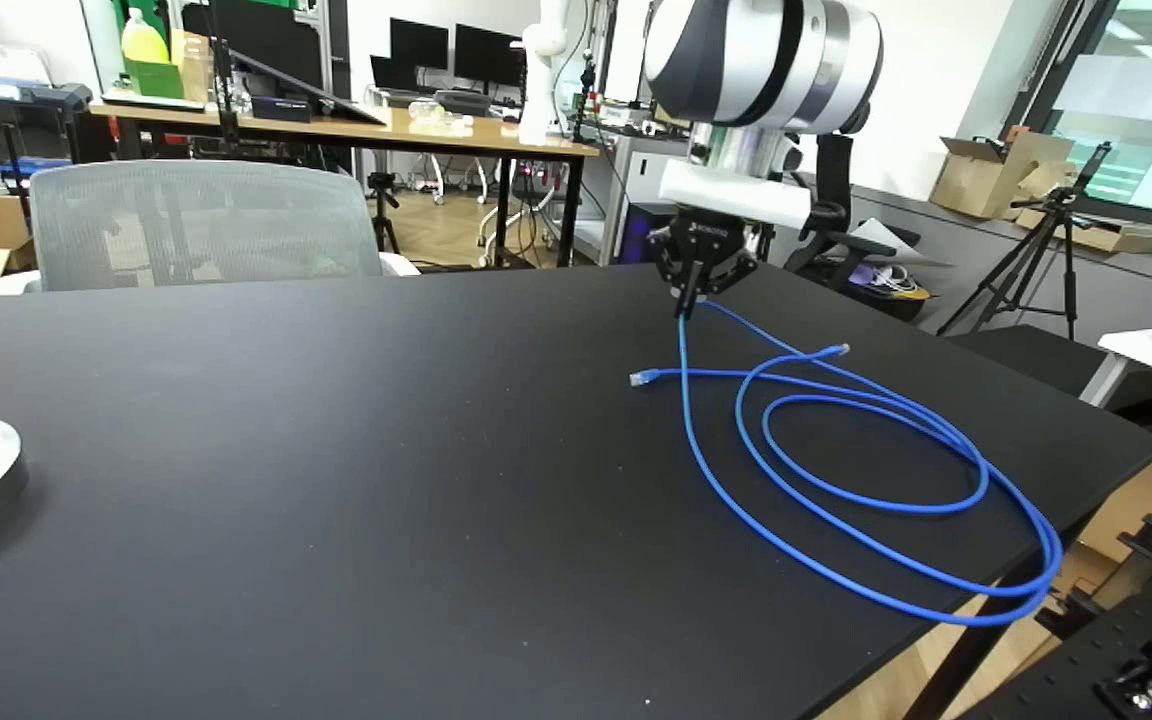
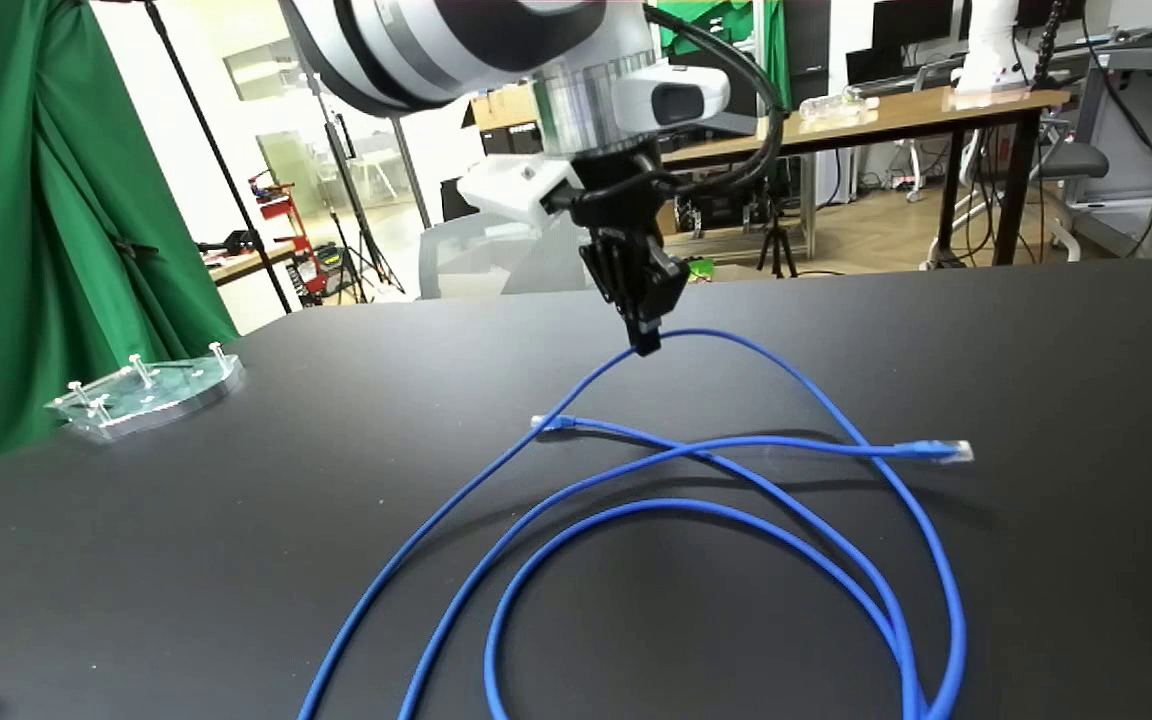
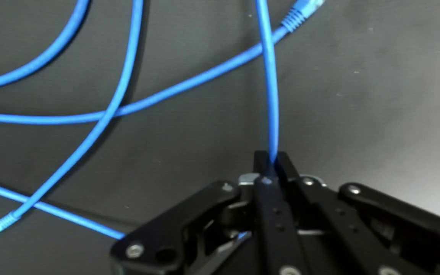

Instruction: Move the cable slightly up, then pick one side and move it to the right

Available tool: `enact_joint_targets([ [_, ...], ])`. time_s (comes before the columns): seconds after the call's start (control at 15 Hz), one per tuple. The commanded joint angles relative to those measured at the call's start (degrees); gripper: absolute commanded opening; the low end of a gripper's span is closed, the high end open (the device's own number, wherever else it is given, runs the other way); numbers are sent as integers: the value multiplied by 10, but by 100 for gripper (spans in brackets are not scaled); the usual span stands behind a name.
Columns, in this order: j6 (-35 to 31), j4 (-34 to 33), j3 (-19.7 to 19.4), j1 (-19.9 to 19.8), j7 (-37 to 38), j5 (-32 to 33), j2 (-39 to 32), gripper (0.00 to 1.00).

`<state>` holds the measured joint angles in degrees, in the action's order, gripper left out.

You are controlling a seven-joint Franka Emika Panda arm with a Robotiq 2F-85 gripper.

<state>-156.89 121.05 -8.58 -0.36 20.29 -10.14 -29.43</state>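
One blue cable [image 3: 271, 84] I'm gripping in the hand [image 3: 272, 161] above the bench [image 1: 336, 450]; beyond the bench, an open cardboard box [image 1: 978, 185] is standing.

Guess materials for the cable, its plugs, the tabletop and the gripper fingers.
The cable: probably plastic-jacketed, satin blue; even color, soft sheen.
The plugs: likely clear glossy plastic, since they look translucent with bright glints.
The tabletop: matte black, possibly laminate; glare spreads softly, no grain shows.
The fingers: dull black with little shine; metal or plastic, I can't tell.
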Motion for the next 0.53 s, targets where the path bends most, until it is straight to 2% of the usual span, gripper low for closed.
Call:
enact_joint_targets([
  [0.0, 8, -26, 64, -31, -92, -14, 23, 2],
  [0.47, 25, -56, 206, -90, -316, -86, 18, 2],
])
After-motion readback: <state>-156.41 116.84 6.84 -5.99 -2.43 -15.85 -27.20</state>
